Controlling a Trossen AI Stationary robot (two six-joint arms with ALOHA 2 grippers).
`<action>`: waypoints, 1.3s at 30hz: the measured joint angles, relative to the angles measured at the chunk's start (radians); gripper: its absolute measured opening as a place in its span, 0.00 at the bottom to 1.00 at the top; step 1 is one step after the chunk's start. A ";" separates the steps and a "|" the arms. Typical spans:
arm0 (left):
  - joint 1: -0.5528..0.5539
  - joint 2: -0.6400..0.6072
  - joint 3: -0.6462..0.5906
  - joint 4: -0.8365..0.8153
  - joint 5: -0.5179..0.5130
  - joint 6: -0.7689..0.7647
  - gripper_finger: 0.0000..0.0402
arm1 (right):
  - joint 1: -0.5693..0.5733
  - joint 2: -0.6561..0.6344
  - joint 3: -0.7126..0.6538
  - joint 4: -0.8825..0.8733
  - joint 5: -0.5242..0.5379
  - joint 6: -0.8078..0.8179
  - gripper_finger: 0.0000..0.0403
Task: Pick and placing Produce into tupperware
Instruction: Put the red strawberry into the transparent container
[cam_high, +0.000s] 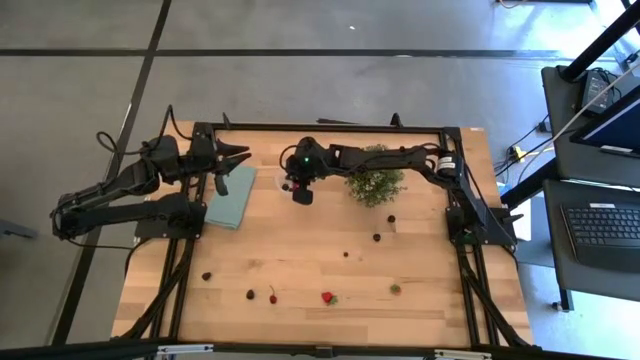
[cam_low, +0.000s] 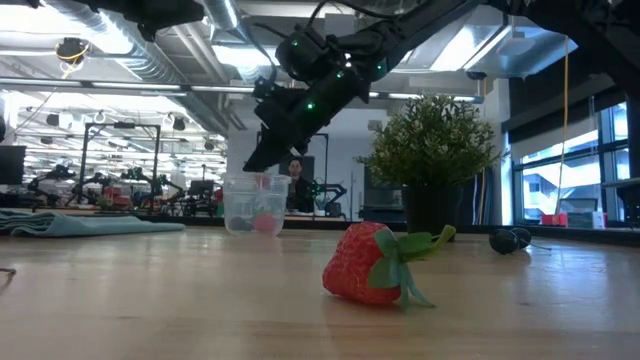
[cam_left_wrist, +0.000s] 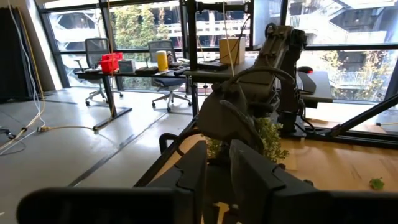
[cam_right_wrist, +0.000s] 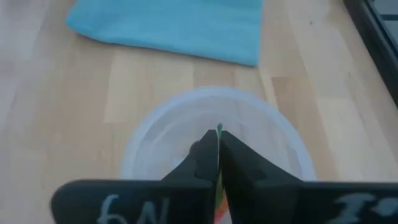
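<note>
On my light wooden desk (cam_high: 300, 250), the right arm's tool (cam_right_wrist: 218, 163) hangs over the small clear round plastic cup (cam_right_wrist: 214, 134), fingers pressed on a thin green-and-red sliver. The left tool (cam_left_wrist: 214, 171) waits nearly closed beside the teal cloth (cam_high: 232, 197). A red strawberry (cam_low: 370, 262) lies apart.

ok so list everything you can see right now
table: one, light wood
cup: one, clear, under the right gripper, something red inside
cloth: one, teal, left of the cup
plant: one, green, right of the cup
loose produce: about eight, dark, red, one greenish, scattered on the table's near half
laptop: one, dark, beside the table
left gripper: one, dark, nearly closed, empty, by the cloth's far edge
right gripper: one, dark, above the cup, shut on a held piece, green and red
</note>
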 joint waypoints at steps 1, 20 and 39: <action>0.000 0.000 0.000 0.000 0.000 0.000 0.15 | -0.001 0.000 0.000 -0.002 0.000 0.000 0.06; 0.000 0.000 0.000 -0.014 0.000 0.000 0.06 | 0.002 0.000 0.064 -0.066 -0.004 -0.107 0.37; 0.000 0.000 0.000 -0.020 0.000 0.001 0.02 | 0.057 -0.119 0.477 -0.726 -0.062 -0.050 0.62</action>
